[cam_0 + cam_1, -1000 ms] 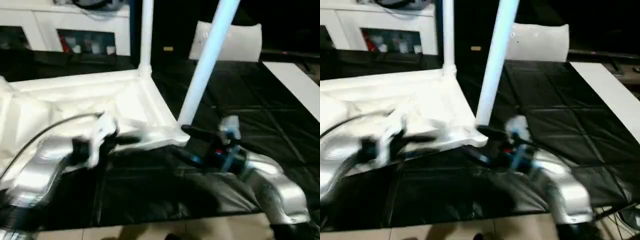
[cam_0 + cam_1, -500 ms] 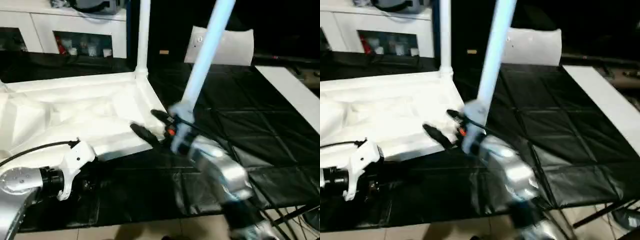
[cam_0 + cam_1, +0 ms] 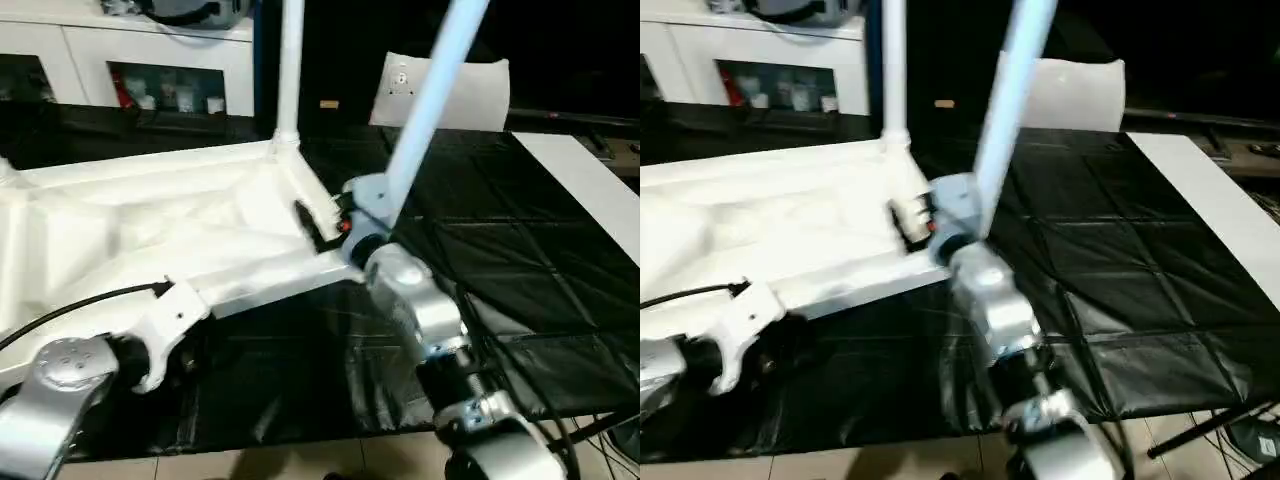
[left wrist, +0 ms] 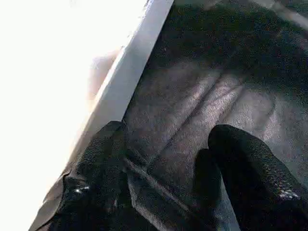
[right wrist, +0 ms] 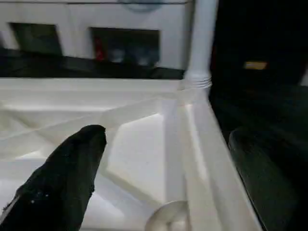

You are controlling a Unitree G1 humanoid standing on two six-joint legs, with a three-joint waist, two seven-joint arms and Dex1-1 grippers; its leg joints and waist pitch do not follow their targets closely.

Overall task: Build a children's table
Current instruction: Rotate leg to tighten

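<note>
The tabletop (image 3: 170, 230) lies upside down on the black surface (image 3: 520, 250). One leg (image 3: 290, 70) stands straight; the near leg (image 3: 430, 90) leans. The right gripper (image 5: 163, 178), jaws spread wide, should push it straight into its socket. The left gripper (image 4: 163, 163), jaws apart, holds nothing.

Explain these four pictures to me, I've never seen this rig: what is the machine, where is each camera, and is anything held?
It is a humanoid robot with two silver arms, each ending in a two-fingered black tool. The two wide pictures come from its head, looking down. The other two come from its wrists, looking along the fingers.

On the black mat lies the white tabletop, ribbed underside up. One leg stands upright in the far corner; a second leg leans at the near corner.

The right tool is open astride the tabletop's edge. The left tool is open over the mat beside the tabletop. Neither holds anything.
</note>
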